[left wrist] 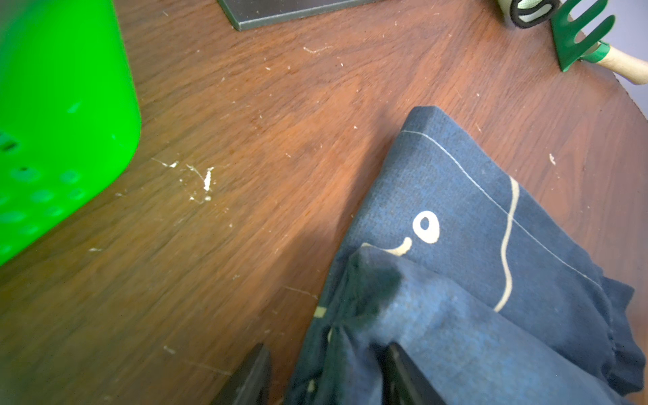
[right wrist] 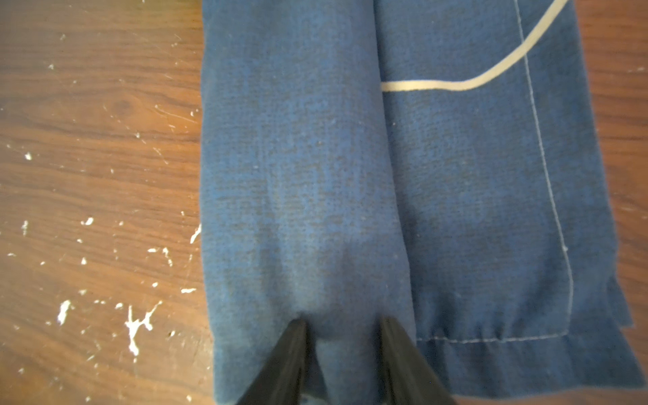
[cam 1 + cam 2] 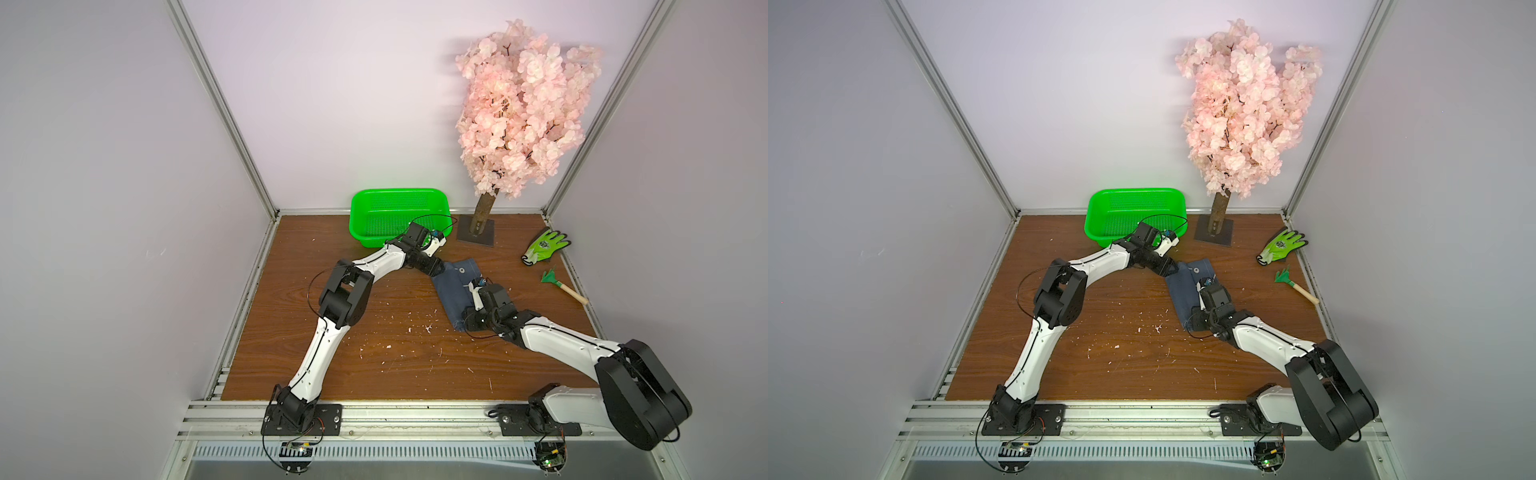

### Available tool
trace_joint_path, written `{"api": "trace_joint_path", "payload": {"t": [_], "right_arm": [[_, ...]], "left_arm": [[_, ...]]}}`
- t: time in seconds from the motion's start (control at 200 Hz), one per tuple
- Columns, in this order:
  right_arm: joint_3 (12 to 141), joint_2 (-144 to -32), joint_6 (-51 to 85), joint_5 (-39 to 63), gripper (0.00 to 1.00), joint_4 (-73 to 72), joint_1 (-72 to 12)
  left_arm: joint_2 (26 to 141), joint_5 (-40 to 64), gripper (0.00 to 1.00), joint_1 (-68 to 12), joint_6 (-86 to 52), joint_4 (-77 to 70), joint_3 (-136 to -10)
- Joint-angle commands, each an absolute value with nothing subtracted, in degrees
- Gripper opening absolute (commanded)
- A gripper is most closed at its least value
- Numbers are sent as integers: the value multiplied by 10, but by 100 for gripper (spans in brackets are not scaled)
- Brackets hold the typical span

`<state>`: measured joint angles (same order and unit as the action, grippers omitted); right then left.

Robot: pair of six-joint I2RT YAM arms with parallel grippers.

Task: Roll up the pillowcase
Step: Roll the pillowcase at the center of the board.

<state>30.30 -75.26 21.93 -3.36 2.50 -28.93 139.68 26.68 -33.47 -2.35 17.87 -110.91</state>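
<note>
The pillowcase (image 3: 451, 291), dark navy with white line drawings, lies partly rolled on the wooden table (image 3: 332, 332) in both top views, between my two arms. Its rolled part (image 2: 298, 157) runs along the side away from the flat, stitched part (image 2: 491, 210). My left gripper (image 1: 328, 371) straddles the roll's far end (image 1: 350, 350); one finger (image 1: 403, 371) touches the cloth, the other finger (image 1: 252, 375) stands on bare wood, apart from it. My right gripper (image 2: 345, 345) is at the near end, part open, its fingers astride the roll.
A green basket (image 3: 358, 226) stands at the back, close to my left wrist. Right of it is a pink blossom tree (image 3: 528, 108) on a grey base plate (image 3: 476, 237). A green glove (image 3: 544, 245) and small rake (image 3: 561, 284) lie at the right edge.
</note>
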Motion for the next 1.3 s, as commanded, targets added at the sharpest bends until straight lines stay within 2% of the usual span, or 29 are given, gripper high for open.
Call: {"api": "trace_joint_path", "payload": {"t": [0.0,0.205,0.38,0.545,0.791,1.116,1.296], "right_arm": [[281,-761,246,-56,40,76,-297],[378,-702,183,-99,42,144,-323],[456,-699,109,-118,53,154,-367],[503,-780,33,-164,61,161,-410],[517,-857,-11,-267,73,130,-465],[564,-987,-50,-418,75,157,-515],[575,-1031,-55,-460,75,167,-521]], "left_arm": [[1429,252,55,-340,-10,239,-1106],[1433,273,55,-340,-9,241,-1113],[1442,290,55,-340,-2,255,-1128],[1450,314,55,-340,-1,267,-1140],[1454,347,55,-331,-7,278,-1150],[1451,374,55,-319,-19,279,-1152],[1451,380,55,-317,-20,279,-1153]]}}
